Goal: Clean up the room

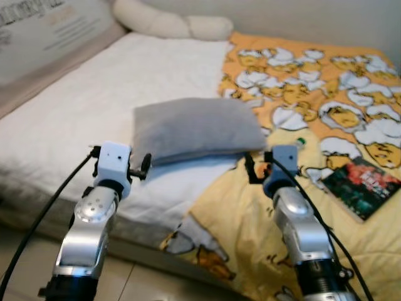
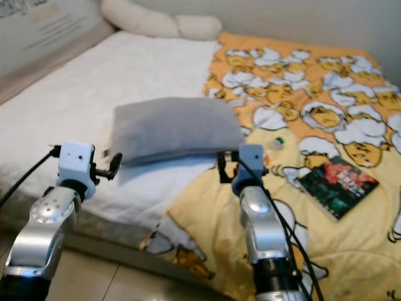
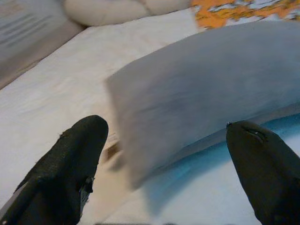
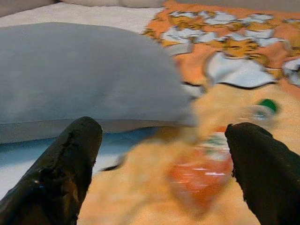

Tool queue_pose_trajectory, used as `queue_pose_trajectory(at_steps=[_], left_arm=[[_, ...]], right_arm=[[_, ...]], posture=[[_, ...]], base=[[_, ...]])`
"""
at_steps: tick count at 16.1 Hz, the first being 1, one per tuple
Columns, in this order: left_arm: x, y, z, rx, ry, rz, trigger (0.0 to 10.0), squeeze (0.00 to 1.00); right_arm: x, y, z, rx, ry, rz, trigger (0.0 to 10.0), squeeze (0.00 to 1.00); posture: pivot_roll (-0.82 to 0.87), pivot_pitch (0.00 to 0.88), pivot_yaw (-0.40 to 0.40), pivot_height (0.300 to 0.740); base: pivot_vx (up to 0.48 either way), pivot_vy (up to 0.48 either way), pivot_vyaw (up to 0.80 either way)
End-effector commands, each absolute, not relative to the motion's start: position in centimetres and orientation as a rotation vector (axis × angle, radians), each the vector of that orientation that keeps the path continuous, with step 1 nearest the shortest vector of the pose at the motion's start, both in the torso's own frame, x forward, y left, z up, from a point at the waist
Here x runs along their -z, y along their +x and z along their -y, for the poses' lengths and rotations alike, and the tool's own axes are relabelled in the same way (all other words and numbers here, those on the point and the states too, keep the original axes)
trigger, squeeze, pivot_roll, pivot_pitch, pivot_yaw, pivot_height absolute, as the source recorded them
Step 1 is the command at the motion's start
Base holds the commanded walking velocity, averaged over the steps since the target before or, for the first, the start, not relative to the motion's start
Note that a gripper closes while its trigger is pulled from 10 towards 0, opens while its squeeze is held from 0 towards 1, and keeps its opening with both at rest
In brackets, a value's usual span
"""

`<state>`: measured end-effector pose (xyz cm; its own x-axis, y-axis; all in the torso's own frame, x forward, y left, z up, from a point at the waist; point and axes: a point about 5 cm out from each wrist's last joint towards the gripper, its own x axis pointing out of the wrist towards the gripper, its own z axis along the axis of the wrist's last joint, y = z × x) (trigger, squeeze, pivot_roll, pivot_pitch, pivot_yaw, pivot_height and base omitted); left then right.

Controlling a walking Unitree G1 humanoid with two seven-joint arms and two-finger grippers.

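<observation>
The left gripper (image 3: pixel 166 159) has its two black fingers (image 3: pixel 65 173) spread wide, with nothing between them; it hovers at the near left corner of the grey pillow (image 1: pixel 194 128), just short of it. The right gripper (image 4: pixel 161 164) is spread just as wide and also empty, poised at the pillow's near right corner, above the edge of the yellow blanket (image 1: pixel 250 219).

The pillow lies flat across the middle of the bed, partly on the white sheet (image 1: pixel 81 106) and partly overlapping the blanket's edge. In the right wrist view a blurred orange and clear bottle (image 4: pixel 201 176) lies on the blanket between the fingers; in the head views the right wrist hides most of it. It has a clear neck with a green cap (image 1: pixel 301 142). In the left wrist view a small brownish thing (image 3: pixel 111 151) peeks from under the pillow's corner, unclear.

One dark book (image 1: pixel 360 186) lies on the blanket to the right, well apart from the pillow. One long cream bolster (image 1: pixel 172 25) lies along the head of the bed. A printed panel (image 1: pixel 44 31) at upper left is cut off by the frame, its text unreadable.
</observation>
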<state>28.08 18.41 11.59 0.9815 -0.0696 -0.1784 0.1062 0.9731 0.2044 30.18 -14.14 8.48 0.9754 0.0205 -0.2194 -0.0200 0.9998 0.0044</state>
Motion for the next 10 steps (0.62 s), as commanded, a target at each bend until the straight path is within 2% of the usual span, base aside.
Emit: queue_pose_trajectory(at_steps=[1, 5, 7, 8, 9, 10], left_arm=[[-11.8, 28.3, -17.8, 0.11, 0.215, -0.16, 10.0, 0.0], [-11.8, 28.3, -17.7, 0.11, 0.216, -0.159, 10.0, 0.0], [-11.9, 28.4, -17.8, 0.1, 0.232, -0.147, 10.0, 0.0], [-11.8, 28.4, -17.7, 0.119, 0.251, -0.155, 10.0, 0.0], [-11.7, 28.3, -17.5, 0.172, 0.29, -0.167, 10.0, 0.0], [-11.7, 28.2, -17.4, 0.195, 0.302, -0.17, 10.0, 0.0]], right_arm=[[-8.5, 30.4, 14.9, 0.007, 0.005, -0.217, 10.0, 0.0], [-8.6, 30.4, 14.9, 0.009, 0.005, -0.216, 10.0, 0.0], [-8.5, 30.5, 15.0, 0.024, 0.023, -0.223, 10.0, 0.0], [-8.7, 30.7, 15.1, 0.028, 0.046, -0.22, 10.0, 0.34], [-9.0, 31.1, 15.0, 0.014, 0.079, -0.207, 10.0, 1.0], [-9.1, 31.4, 15.0, 0.013, 0.074, -0.209, 10.0, 1.0]], posture=[[-0.03, 0.0, -0.011, 0.74], [-0.03, 0.0, -0.013, 0.74], [-0.03, 0.0, -0.013, 0.74], [-0.03, 0.0, -0.013, 0.74], [-0.02, 0.0, -0.015, 0.74], [-0.02, 0.0, -0.02, 0.74]], base=[[0.371, 0.0, 0.0], [0.368, 0.0, 0.0], [0.137, 0.0, 0.0], [0.0, 0.0, 0.0], [0.0, 0.0, 0.0], [0.0, 0.0, 0.0]])
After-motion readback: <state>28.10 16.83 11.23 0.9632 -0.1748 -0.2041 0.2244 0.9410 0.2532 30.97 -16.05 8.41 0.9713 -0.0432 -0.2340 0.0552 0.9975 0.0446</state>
